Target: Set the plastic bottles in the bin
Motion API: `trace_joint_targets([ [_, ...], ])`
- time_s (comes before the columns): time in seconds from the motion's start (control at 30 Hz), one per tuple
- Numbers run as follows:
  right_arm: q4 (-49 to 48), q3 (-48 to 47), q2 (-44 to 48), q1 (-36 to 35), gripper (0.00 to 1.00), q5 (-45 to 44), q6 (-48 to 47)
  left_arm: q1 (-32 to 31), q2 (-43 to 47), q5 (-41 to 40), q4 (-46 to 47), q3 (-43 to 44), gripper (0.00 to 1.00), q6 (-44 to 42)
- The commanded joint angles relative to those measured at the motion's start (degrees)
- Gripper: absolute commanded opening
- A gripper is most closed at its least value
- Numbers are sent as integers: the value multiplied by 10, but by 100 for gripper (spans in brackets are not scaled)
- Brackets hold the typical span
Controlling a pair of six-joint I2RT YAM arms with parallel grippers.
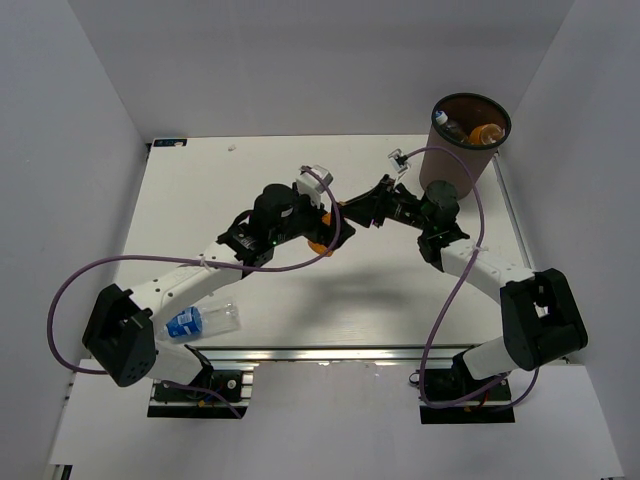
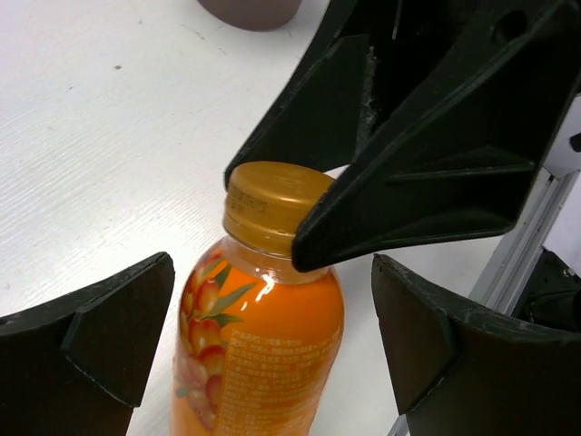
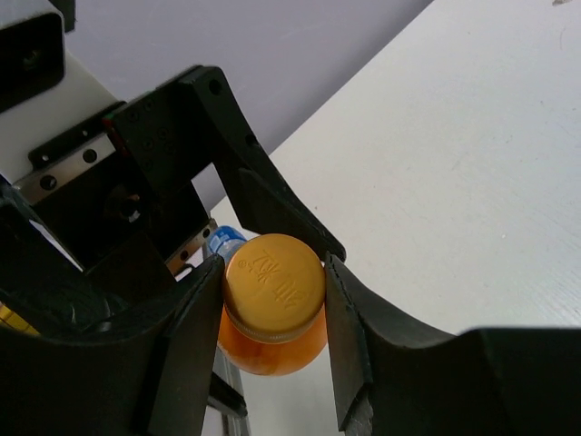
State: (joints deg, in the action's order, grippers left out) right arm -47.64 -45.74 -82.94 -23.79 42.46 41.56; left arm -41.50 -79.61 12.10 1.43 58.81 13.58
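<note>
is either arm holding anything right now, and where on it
The right end effector grips the orange bottle by its cap. The left end effector stands open around the bottle's body, holding nothing.

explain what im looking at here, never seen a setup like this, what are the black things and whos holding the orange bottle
Two robot arms are bolted to a white table. One picture looks down from above; the other two come from cameras on each arm's wrist, so the black shapes are the fingers. The right hand is shut on the cap of an orange bottle. The left hand is open, its fingers either side of the bottle without touching it. It looks like a handover. A clear bottle with a blue label lies near the left arm's base. The bin at the far right already holds bottles.
</note>
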Motion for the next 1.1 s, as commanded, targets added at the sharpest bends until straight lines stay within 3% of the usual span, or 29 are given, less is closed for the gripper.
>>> trace_joint_targets([
  [0.0, 10, -38, -1, 4, 2, 6, -31, -3, 13, -26, -27, 25, 98, -5],
  [0.53, 160, -118, 9, 102, 1, -106, -161, -3, 61, -191, -49, 10, 98, 16],
  [0.67, 229, -210, -7, 131, 3, -151, -242, -1, 72, -263, -56, 7, 98, 49],
  [0.83, 289, -391, -84, 198, 3, -149, -236, 14, 69, -342, -81, 13, 98, 97],
  [0.93, 327, -481, -132, 226, 3, -189, -250, 54, 61, -339, -105, 11, 98, 134],
  [1.07, 353, -544, -171, 257, 3, -307, -289, 156, 40, -238, -119, 3, 98, 201],
])
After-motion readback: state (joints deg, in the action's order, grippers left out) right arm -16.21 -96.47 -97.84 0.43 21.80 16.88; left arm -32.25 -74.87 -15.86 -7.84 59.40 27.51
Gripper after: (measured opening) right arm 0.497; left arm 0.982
